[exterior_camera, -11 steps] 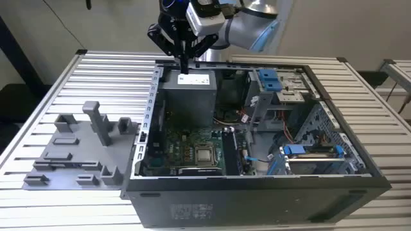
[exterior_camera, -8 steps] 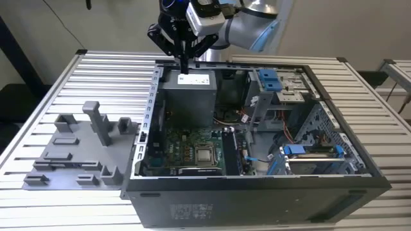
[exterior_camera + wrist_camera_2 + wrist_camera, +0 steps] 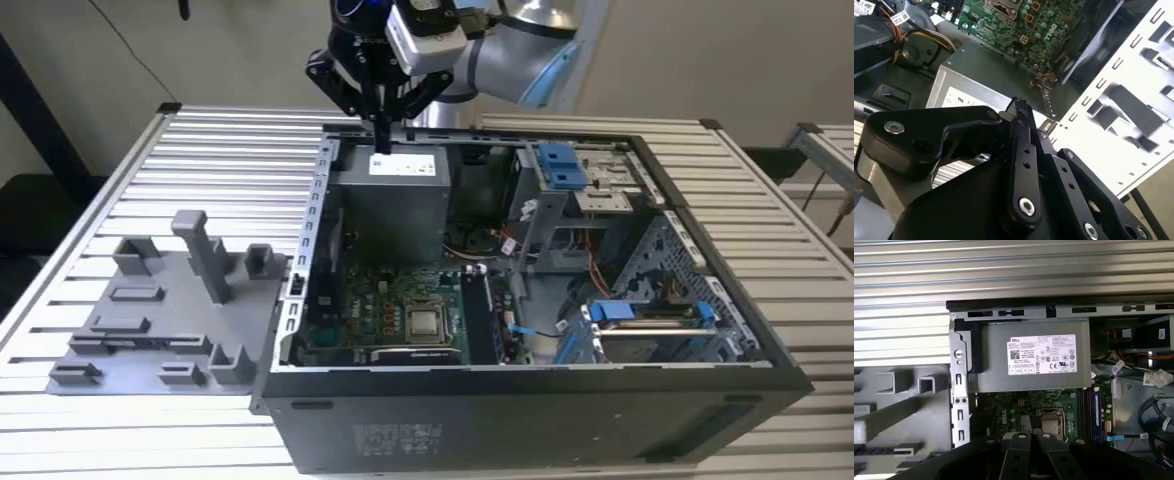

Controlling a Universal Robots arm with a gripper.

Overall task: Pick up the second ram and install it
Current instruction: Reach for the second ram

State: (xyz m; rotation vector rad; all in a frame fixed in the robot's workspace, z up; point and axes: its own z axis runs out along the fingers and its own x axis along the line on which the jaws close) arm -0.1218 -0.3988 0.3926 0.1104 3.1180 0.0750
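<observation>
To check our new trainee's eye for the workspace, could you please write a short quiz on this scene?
1. True or false: the gripper hangs above the power supply in the computer case.
2. Where does the grey tray lie? A: inside the case. B: on the table, on the exterior view's left of the case. C: on the power supply.
3. Fill in: in the second wrist view, the gripper's fingers are ___ (open or shut).
Key: 1 true; 2 B; 3 shut.
</observation>
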